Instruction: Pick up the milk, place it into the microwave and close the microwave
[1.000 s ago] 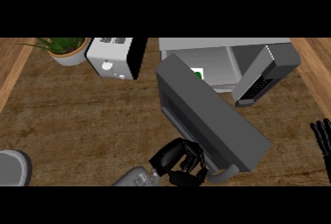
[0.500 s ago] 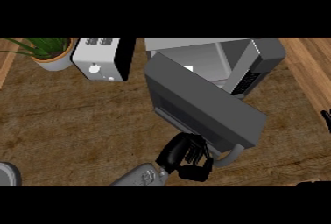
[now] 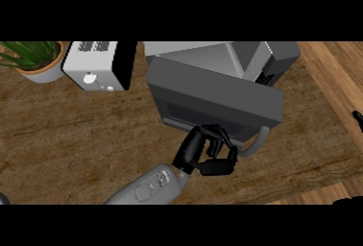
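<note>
my left hand (image 3: 205, 153) is down at the lower edge of the microwave door (image 3: 212, 98), fingers curled in together and holding nothing, knuckles against the dark panel just beside the grey door handle (image 3: 259, 141). the door stands swung partway across the front of the microwave (image 3: 273, 57), with a slice of the pale cavity showing above its top edge. i can't see the milk anywhere; if it's inside, the door hides it, so i can't say for sure it's sitting where it should.

my right hand (image 3: 356, 116) is only a dark sliver at the right edge of the counter (image 3: 85, 125); i can't tell how its fingers are set.

what could go wrong: my fist is low and close to the free end of the door, so a push from here might slide off the edge or hook the handle rather than swing the panel. if the carton is near the opening, the door could knock it or stop short of latching. a hard shove could also nudge the whole microwave back. the toaster (image 3: 99, 65) and potted plant (image 3: 39, 60) sit well off to the left, out of trouble.
</note>
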{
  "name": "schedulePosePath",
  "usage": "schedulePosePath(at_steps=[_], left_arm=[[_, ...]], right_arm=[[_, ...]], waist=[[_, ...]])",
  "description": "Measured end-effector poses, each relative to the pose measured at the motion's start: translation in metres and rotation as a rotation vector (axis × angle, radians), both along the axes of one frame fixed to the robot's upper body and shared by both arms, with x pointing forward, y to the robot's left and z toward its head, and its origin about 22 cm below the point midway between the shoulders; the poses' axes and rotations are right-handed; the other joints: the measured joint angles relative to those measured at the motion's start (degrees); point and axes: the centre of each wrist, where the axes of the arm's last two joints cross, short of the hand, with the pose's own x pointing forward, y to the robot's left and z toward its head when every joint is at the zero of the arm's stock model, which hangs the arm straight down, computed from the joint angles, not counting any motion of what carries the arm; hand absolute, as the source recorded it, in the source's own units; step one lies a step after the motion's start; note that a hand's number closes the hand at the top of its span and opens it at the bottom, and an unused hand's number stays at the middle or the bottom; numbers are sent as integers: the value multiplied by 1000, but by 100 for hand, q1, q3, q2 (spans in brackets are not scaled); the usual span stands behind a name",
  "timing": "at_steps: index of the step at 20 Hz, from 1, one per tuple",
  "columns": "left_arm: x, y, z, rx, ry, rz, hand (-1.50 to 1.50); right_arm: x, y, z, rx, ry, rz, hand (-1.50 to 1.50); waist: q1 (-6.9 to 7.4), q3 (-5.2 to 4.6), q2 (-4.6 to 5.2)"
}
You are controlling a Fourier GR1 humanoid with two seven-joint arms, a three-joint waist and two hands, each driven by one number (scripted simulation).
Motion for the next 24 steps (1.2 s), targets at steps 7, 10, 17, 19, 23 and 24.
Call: schedulePosePath(at_steps=[7,10,17,19,23,24], left_arm=[[25,-2,22,-96,-9,83,150],[37,-2,29,-119,-1,121,150],[62,-1,43,-154,7,176,150],[65,0,44,-175,9,177,150],[65,0,44,-215,6,175,150],[65,0,43,-221,2,173,150]], right_arm=[[10,2,22,-5,-12,70,-150],[13,2,30,-9,-18,92,-150],[20,-3,49,-29,-34,117,-150],[21,-5,53,-33,-36,122,-150],[24,-10,60,-36,-37,126,-150],[25,-11,62,-35,-38,126,-150]], waist=[[-267,2,97],[-366,7,129],[-491,16,211],[-515,16,231],[-530,23,251],[-532,25,253]])
